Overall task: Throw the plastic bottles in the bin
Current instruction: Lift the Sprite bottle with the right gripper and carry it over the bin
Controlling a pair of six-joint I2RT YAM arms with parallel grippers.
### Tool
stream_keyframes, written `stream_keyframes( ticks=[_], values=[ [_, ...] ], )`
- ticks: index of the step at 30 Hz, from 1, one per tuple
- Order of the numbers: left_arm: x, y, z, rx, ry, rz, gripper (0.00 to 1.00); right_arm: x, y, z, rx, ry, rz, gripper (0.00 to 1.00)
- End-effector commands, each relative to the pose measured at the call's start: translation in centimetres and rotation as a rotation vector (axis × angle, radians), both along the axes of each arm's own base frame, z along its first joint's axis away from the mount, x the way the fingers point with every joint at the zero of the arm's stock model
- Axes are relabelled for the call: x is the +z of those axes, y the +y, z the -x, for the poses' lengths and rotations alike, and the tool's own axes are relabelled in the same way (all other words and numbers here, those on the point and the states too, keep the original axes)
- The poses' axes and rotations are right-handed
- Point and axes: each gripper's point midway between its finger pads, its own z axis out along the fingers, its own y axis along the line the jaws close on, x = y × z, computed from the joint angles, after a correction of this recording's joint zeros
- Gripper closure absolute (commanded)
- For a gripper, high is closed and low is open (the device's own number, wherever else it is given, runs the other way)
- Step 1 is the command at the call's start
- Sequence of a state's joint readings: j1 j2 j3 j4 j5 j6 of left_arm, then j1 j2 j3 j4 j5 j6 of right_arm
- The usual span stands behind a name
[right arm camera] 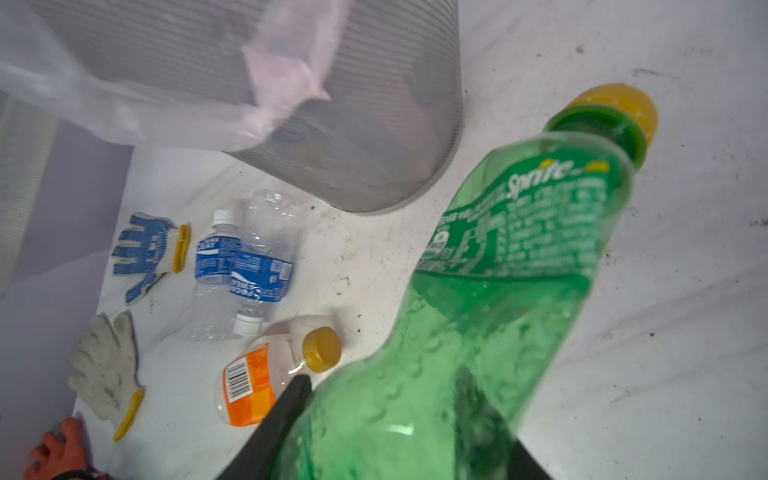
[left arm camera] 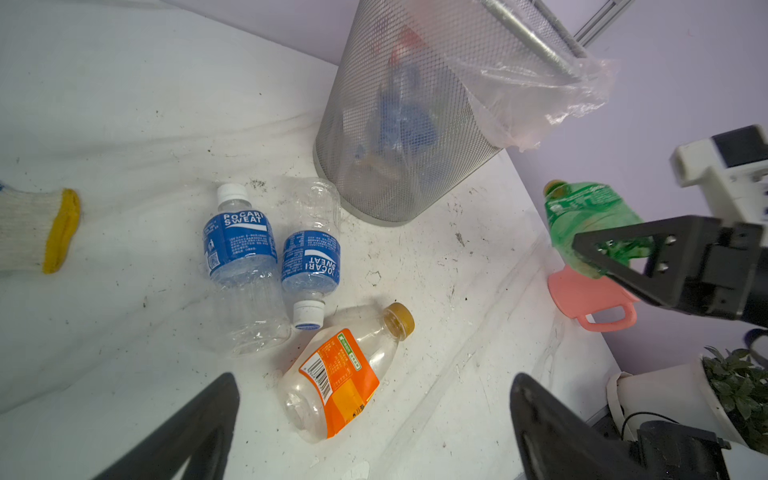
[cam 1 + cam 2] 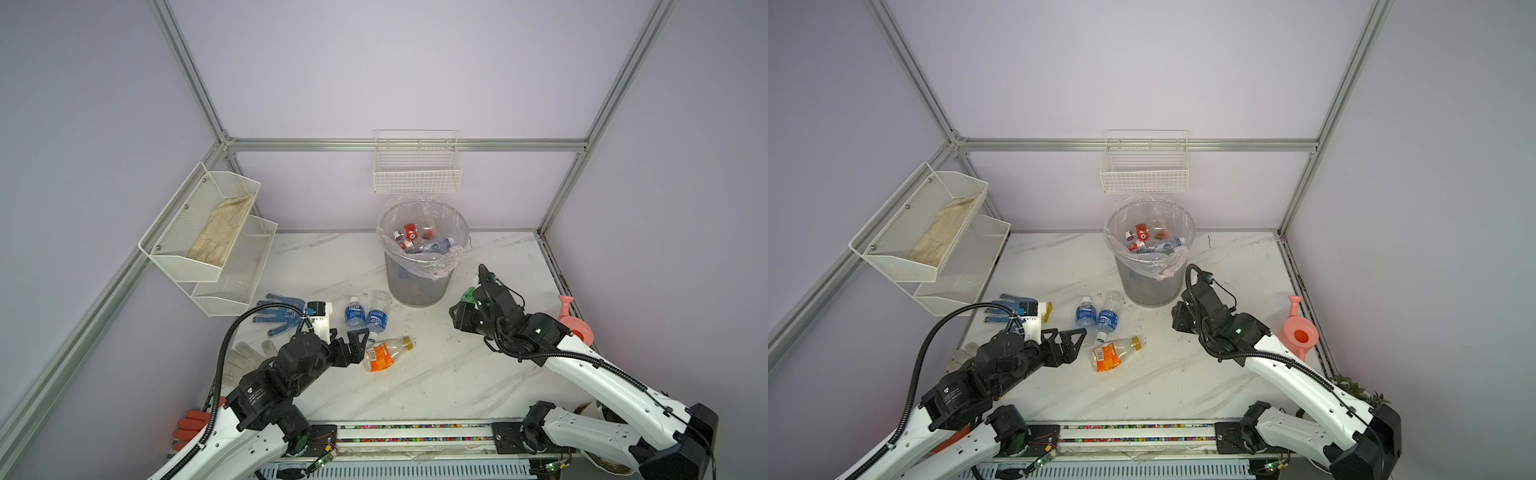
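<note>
My left gripper (image 3: pixel 350 332) stands wide open and empty, in front of the bin (image 3: pixel 415 286) and to its left. Two blue-labelled bottles (image 3: pixel 354 314) lie side by side just beyond its fingertips, near the bin's foot. The orange-labelled bottle (image 3: pixel 384 353) lies just beside the tips. More bottles (image 3: pixel 419 239) lie inside the bin. Right of the bin, my right gripper (image 1: pixel 407 432) clamps the green bottle (image 1: pixel 519 249), off the table.

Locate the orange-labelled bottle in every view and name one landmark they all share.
Both top views: the orange-labelled bottle lies flat just ahead of the left gripper.
Left wrist: it lies ahead of the open jaws, next to the blue-labelled bottles.
Right wrist: it lies beside the gripped green Sprite bottle.
Shared landmark: the grey mesh bin, seen in all four.
</note>
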State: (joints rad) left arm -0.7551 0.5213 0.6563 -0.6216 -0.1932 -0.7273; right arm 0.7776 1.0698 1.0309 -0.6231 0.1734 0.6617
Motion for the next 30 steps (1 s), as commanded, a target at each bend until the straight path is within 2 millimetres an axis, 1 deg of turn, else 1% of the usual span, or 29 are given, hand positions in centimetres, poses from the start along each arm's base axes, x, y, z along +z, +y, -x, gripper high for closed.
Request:
stream_keyframes(
  ticks=[1, 3, 9, 12, 13, 15, 16, 21, 24, 30],
  values=[
    [-2.8, -0.6, 0.6, -0.015, 0.081, 0.022, 0.00, 2.7, 0.2, 0.4, 0.007, -0.047, 0.096, 1.00],
    [-3.8, -0.7, 0.9, -0.018, 0.108, 0.024, 0.00, 4.4, 1.5, 0.6, 0.026, -0.078, 0.125, 1.00],
    [-5.5, -0.7, 1.5, -0.006, 0.145, 0.034, 0.00, 8.5, 5.3, 1.6, 0.071, -0.153, 0.188, 1.00],
    [-6.9, -0.8, 1.8, -0.009, 0.176, 0.026, 0.00, 10.9, 7.1, 2.3, 0.088, -0.201, 0.202, 1.00],
    [-7.3, -0.8, 1.9, -0.008, 0.186, 0.023, 0.00, 11.5, 7.7, 2.4, 0.094, -0.213, 0.209, 1.00],
    [-8.0, -1.0, 2.2, -0.009, 0.204, 0.021, 0.00, 13.3, 9.0, 2.5, 0.108, -0.251, 0.198, 1.00],
    [-8.2, -1.0, 2.3, -0.010, 0.208, 0.021, 0.00, 13.6, 9.1, 2.7, 0.118, -0.254, 0.220, 1.00],
    [-9.4, -1.2, 2.8, -0.005, 0.230, 0.020, 0.00, 17.6, 10.6, 2.6, 0.138, -0.338, 0.216, 1.00],
    [-10.1, -1.2, 3.0, -0.003, 0.238, 0.014, 0.00, 19.9, 11.1, 2.6, 0.144, -0.384, 0.205, 1.00],
    [-10.8, -1.5, 3.2, -0.006, 0.250, 0.008, 0.00, 23.0, 11.7, 2.3, 0.146, -0.455, 0.194, 1.00]
  ],
)
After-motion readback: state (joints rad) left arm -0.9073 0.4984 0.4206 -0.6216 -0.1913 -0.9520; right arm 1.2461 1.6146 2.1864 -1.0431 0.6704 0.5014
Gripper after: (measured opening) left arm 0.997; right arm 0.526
